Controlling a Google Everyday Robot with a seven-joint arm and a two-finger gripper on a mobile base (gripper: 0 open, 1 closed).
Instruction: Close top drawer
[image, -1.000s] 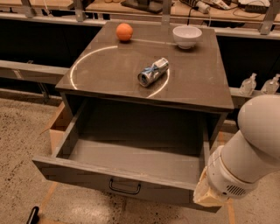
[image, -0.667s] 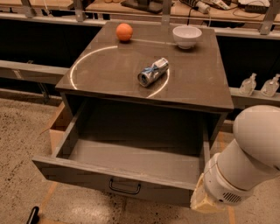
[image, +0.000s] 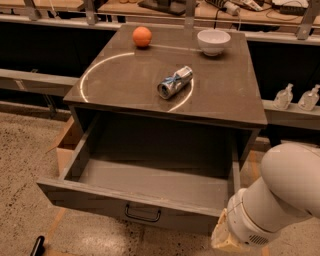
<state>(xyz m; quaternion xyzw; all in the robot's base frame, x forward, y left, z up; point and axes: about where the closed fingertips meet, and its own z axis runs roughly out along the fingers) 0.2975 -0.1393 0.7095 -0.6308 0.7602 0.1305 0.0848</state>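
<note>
The top drawer (image: 150, 187) is a wide dark-grey box tray. It is pulled far out of the grey cabinet (image: 225, 100) and its inside is empty. Its front panel (image: 90, 202) faces me, with a small black loop handle (image: 142, 214) at its centre. My white arm (image: 272, 205) comes in at the lower right, and its wrist end (image: 235, 235) sits by the drawer's front right corner. My gripper is in view at the lower right, just below that corner.
On the cabinet top lie an orange ball (image: 142, 36), a white bowl (image: 213, 41) and a crushed can (image: 175, 82) on its side. A cardboard box (image: 67, 145) stands to the left of the drawer. Two clear bottles (image: 296, 97) stand on a ledge at the right. A small black object (image: 37, 246) lies on the floor at the bottom left.
My arm has shifted slightly down and to the left at the drawer's front right corner. The drawer stands open as before.
</note>
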